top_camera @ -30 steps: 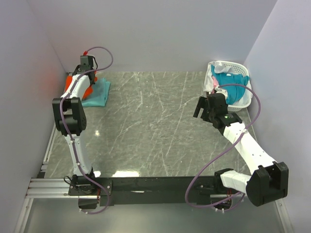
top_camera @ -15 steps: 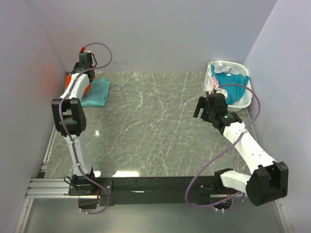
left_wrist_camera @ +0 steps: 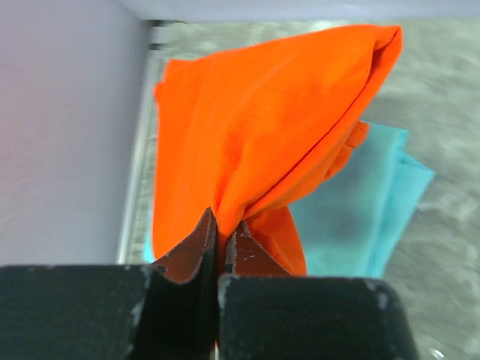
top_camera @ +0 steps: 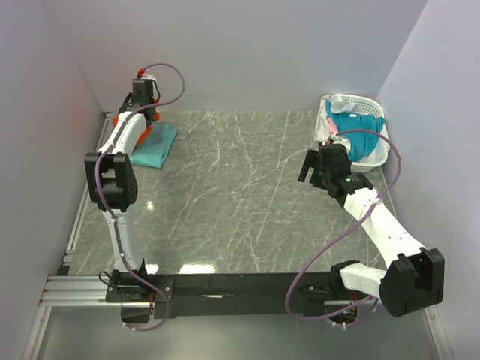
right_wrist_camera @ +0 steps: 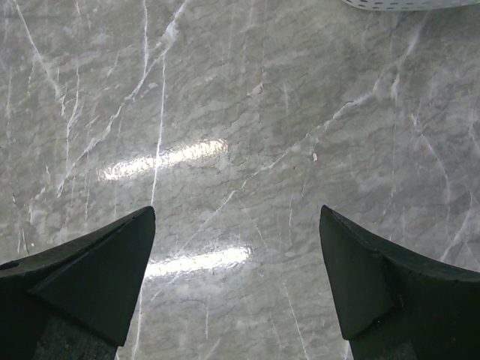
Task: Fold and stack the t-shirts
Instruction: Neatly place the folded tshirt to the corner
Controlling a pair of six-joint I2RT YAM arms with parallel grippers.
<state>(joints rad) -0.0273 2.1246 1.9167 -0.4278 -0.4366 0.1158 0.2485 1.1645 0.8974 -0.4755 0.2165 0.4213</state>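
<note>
My left gripper is shut on a fold of the bright orange t-shirt and holds it above the folded mint-green t-shirt. In the top view the left gripper is at the far left corner, with the orange shirt mostly hidden behind the arm and the mint-green shirt flat on the table. My right gripper is open and empty over bare marble, seen in the top view just in front of the basket. Teal-blue shirts and a pink one lie in the basket.
The white slotted basket stands at the far right by the wall; its rim shows at the top of the right wrist view. The left wall is close beside the left gripper. A metal rail runs along the table's left edge.
My left gripper has moved a little right and away from the left wall with the orange shirt, which now bunches closer over the mint-green shirt. The right arm has not moved.
</note>
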